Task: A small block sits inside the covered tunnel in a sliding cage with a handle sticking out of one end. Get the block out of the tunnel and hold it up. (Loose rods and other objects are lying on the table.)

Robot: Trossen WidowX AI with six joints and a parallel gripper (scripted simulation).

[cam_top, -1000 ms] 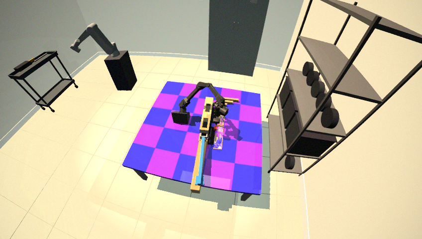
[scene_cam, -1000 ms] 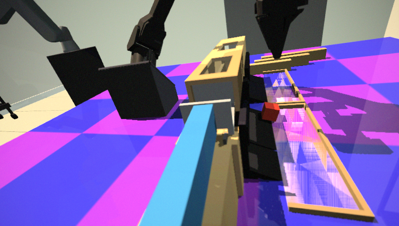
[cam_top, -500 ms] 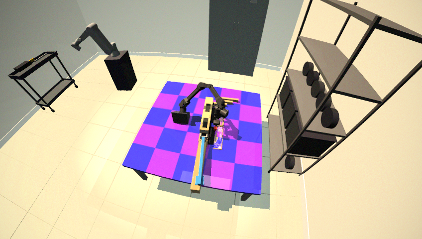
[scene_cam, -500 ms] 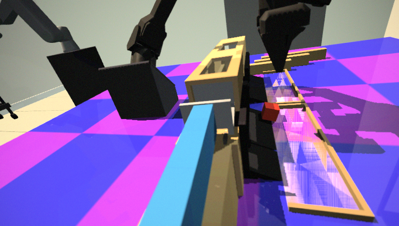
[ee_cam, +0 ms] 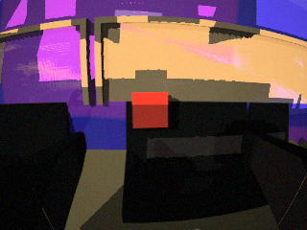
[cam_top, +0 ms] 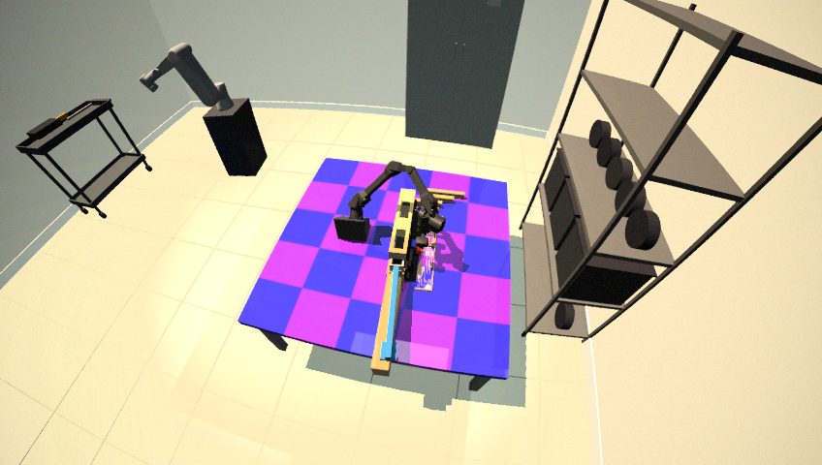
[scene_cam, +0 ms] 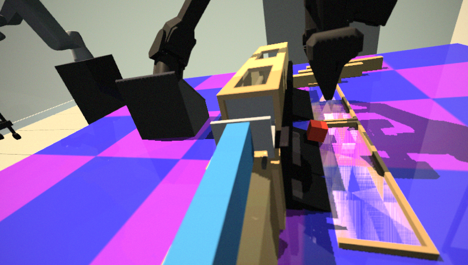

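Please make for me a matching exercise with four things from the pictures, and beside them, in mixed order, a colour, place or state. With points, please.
Things:
1. Red block [scene_cam: 317, 131] [ee_cam: 150, 110]
2. Long handle [cam_top: 392, 314] [scene_cam: 213, 184]
3. Jaws
4. Grey cabinet [cam_top: 461, 75]

Matches:
A. Open, with nothing between them
B. Light blue
C. Standing behind the table [cam_top: 484, 253]
D. Outside the tunnel [cam_top: 401, 221] [scene_cam: 278, 73]

Pairs: 1-D, 2-B, 3-A, 4-C
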